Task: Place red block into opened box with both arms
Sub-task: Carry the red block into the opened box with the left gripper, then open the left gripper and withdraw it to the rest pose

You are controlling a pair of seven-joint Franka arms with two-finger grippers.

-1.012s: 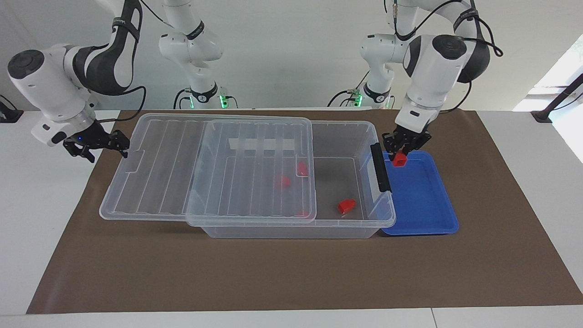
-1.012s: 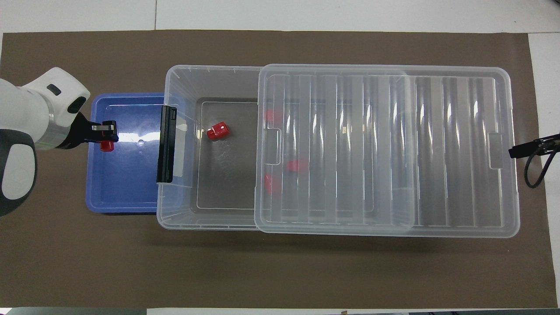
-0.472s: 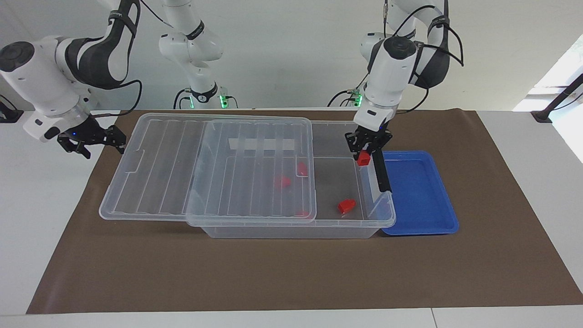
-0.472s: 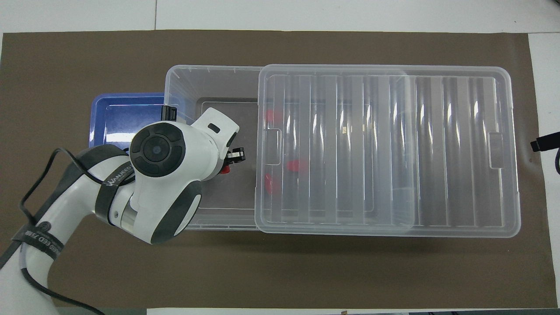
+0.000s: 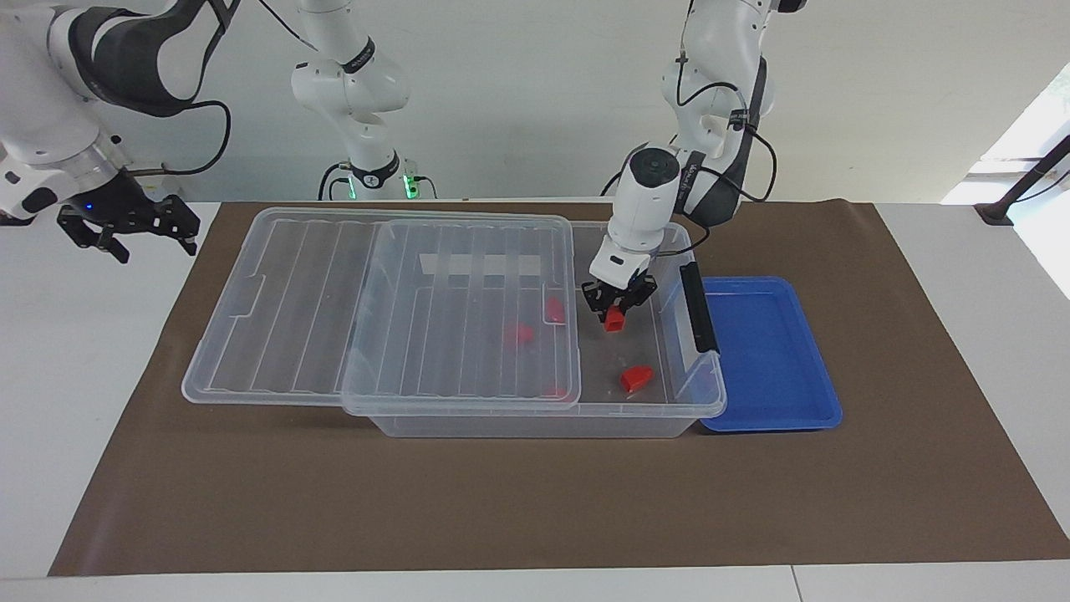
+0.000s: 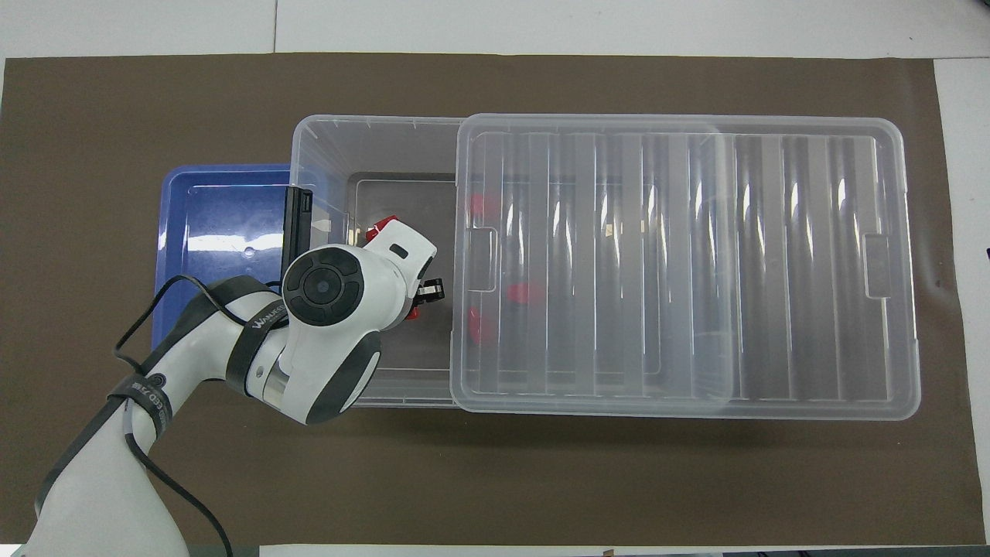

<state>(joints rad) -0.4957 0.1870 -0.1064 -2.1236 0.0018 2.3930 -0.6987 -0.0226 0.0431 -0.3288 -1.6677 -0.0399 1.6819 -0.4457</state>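
- We see the left gripper (image 5: 617,306) clamped on the red block (image 5: 614,318), lowered inside the box's (image 5: 669,411) uncovered end, beside the slid-back lid (image 5: 376,318).
- Our right gripper (image 5: 134,224) hangs spread wide over the desk (image 5: 100,351), off the lid's end.

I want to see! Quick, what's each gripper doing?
Left gripper: shut on the red block, over the open box.
Right gripper: open, holding nothing.

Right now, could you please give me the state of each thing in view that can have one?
box: open, lid slid toward the right arm's end.
red block: held over the box's open part.
left gripper: shut on the red block.
right gripper: open, empty, waiting off the mat.
blue tray: empty.
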